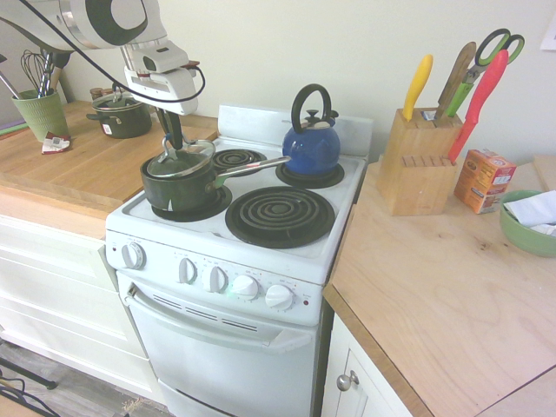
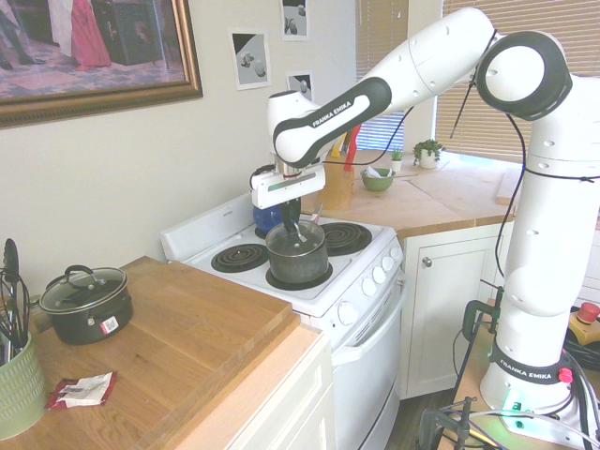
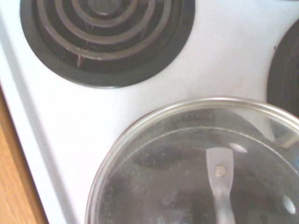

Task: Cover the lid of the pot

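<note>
The dark green pot (image 1: 181, 189) stands on the stove's front left burner, its long silver handle pointing toward the kettle. The glassy lid (image 1: 184, 162) with a silvery rim hangs slightly tilted just over the pot's mouth. My gripper (image 1: 171, 144) comes down from above and is shut on the lid's small top handle. From the other side, the gripper (image 2: 292, 225) is over the pot (image 2: 297, 255), with the lid (image 2: 300, 240) at its rim. The wrist view looks down through the lid (image 3: 177, 158) into the dark pot, with the lid's handle strip (image 3: 219, 186) in the middle.
A blue kettle (image 1: 311, 144) sits on the back right burner. The front right coil (image 1: 280, 215) and back left coil (image 1: 236, 159) are bare. A squat dark two-handled pot (image 1: 122, 116) and a green utensil holder (image 1: 39, 113) stand on the left wooden counter; a knife block (image 1: 417, 172) stands on the right.
</note>
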Robot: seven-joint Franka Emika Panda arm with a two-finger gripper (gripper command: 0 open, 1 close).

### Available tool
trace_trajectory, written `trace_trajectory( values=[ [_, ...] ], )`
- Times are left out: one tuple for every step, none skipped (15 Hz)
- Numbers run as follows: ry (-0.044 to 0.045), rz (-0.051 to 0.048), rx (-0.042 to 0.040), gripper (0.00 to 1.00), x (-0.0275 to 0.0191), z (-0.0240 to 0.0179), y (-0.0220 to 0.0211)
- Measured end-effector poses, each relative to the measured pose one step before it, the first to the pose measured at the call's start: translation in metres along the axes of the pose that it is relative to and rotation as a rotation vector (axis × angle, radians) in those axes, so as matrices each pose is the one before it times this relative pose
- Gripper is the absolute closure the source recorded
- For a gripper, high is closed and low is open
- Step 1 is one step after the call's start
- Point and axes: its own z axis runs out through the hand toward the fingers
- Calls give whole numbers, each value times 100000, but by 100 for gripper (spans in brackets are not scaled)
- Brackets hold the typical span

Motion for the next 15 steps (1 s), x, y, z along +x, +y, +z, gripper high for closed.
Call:
trace_trajectory(
  values=[
    [11, 201, 206, 100, -22, -93, -61],
    [-52, 151, 197, 100, 15, -78, -38],
    [-78, 118, 114, 100, 16, -51, -21],
    [-80, 67, -24, 100, 5, -1, 5],
    [-101, 10, -234, 100, -11, 25, 25],
    [-152, -11, -400, 100, -32, 134, 69],
    [-238, 69, -725, 100, -9, 373, 169],
    [-269, 327, -799, 100, 109, 475, 134],
    [159, 434, 147, 100, 258, 144, 26],
    [79, 285, 169, 100, 159, 11, 35],
    [99, 218, 232, 100, 121, -18, 18],
    [95, 125, 219, 100, 81, -83, -17],
    [44, 124, 77, 100, 72, -42, 8],
    [57, 45, 110, 100, 35, -59, -11],
    [217, -144, 160, 100, 0, -101, -55]
  ],
)
